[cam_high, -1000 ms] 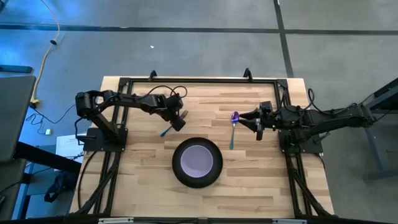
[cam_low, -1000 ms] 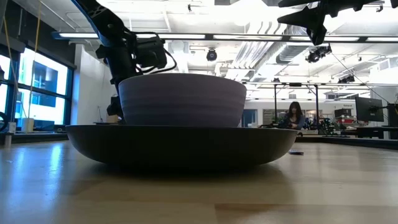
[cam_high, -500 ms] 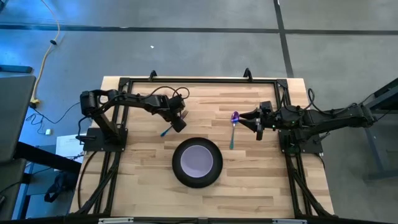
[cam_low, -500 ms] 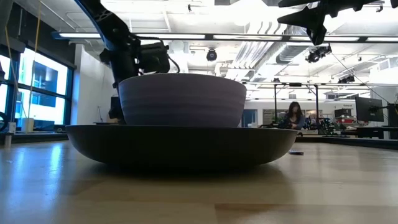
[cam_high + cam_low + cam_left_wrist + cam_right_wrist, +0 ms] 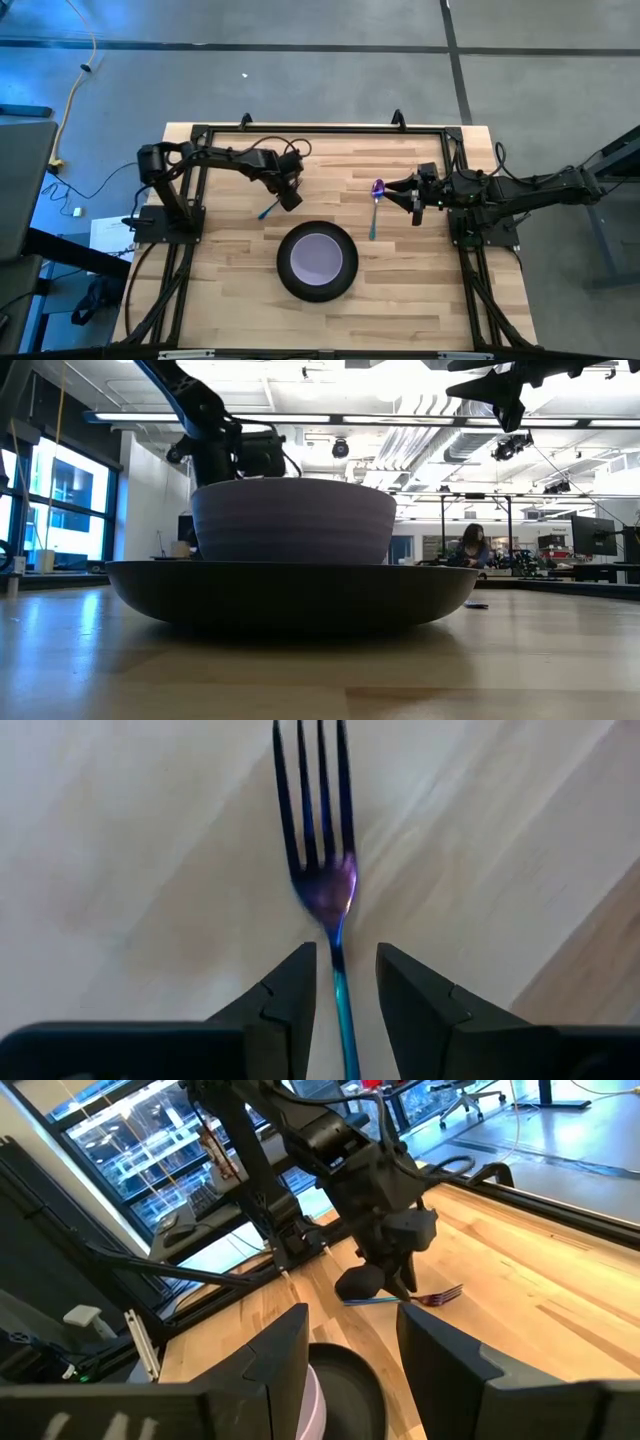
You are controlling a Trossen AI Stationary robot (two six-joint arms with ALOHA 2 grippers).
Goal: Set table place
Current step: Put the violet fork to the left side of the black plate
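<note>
Fork: thin, stiff, likely slippery (best pinched mid-handle). It is lying on the table at eleven o'clock from the plate. Left gripper is straddling its handle, jaws narrowly parted, not clamping. Right gripper is waiting beside the spoon, open and empty.

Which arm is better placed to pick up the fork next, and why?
Left. The left gripper is directly over the fork, its open fingers straddling the handle. The right gripper waits beside the spoon, across the table.
</note>
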